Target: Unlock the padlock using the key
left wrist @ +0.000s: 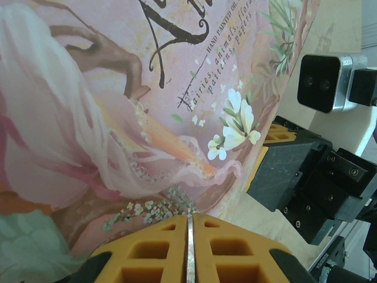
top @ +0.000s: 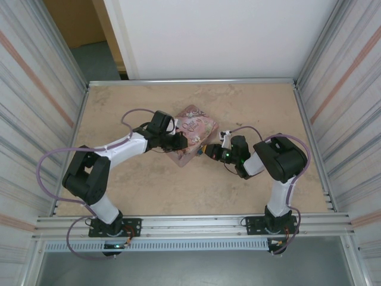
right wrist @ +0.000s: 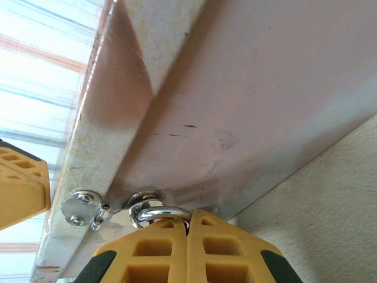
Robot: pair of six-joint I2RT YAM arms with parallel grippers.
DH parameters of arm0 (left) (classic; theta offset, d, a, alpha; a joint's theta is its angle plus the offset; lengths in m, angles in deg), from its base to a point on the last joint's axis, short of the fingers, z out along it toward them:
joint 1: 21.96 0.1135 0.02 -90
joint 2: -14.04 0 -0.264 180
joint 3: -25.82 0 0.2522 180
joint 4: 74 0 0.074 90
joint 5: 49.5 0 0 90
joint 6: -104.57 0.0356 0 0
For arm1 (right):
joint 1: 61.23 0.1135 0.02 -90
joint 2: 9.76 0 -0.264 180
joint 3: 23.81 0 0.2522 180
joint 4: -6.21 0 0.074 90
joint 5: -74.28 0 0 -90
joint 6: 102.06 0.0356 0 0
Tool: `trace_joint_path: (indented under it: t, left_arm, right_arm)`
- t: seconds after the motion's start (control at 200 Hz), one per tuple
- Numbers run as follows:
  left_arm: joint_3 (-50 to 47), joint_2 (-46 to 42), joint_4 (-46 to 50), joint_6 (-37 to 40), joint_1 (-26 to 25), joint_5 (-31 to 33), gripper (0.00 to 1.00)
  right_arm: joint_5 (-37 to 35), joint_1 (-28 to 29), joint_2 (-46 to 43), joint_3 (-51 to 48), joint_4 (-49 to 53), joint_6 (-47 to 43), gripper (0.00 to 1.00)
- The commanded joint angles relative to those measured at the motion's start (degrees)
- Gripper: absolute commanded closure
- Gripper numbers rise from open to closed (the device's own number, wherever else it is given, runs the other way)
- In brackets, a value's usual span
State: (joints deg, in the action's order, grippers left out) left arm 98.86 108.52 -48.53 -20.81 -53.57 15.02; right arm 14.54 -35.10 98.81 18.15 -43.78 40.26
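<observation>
**Both pincers at the pink tin, padlock at its latch**

Counter (top: 149, 190), top view: a pink illustrated tin (top: 196, 126) lies near the middle, set at an angle. The arms reach in from either side. The left pincer (top: 178, 142) is close to the tin's near-right edge. The right pincer (top: 208, 150) is at its near-right side. The two are close together, with the tin's edge between them.

Left wrist view: the yellow fingers (left wrist: 235, 253) are pressed together. A thin silvery strip is clamped between the pads; this is the key (left wrist: 187, 247), seen edge-on. The pincer is closed and gripping it. The tips sit just beside the tin's painted lid, but I cannot tell whether they touch it. The other arm's black housing is close by on the right.

Right wrist view: this pincer is closed, its fingers (right wrist: 230, 247) meeting along a narrow seam. The padlock (right wrist: 158, 207) hangs at the latch on the tin's side wall. Only its silvery shackle loop shows, threaded through the ring beside a small riveted plate (right wrist: 79, 209). The fingertips are right at the shackle and hide the body. I cannot tell whether they pinch it or only touch it. One yellow finger of the left pincer shows at the far left of this view, apart from the latch.
</observation>
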Motion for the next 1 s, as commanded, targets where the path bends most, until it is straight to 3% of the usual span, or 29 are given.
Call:
trace_joint_path:
  t: [0.0,0.366,0.997]
  left_arm:
    - [-3.08,0.26,7.63,0.13,-0.11,1.82,0.90]
    - [-4.26,-0.87,7.69,0.15,0.85,1.96,0.90]
    - [-5.32,-2.62,7.72,0.49,2.86,2.26,0.90]
  right_arm:
    - [-2.24,-0.73,-0.16,1.24,-6.39,3.37,1.00]
    - [-2.49,-0.98,-1.68,1.97,-6.49,8.53,1.00]
    - [-4.26,-3.01,-4.31,-0.44,-5.46,8.15,1.00]
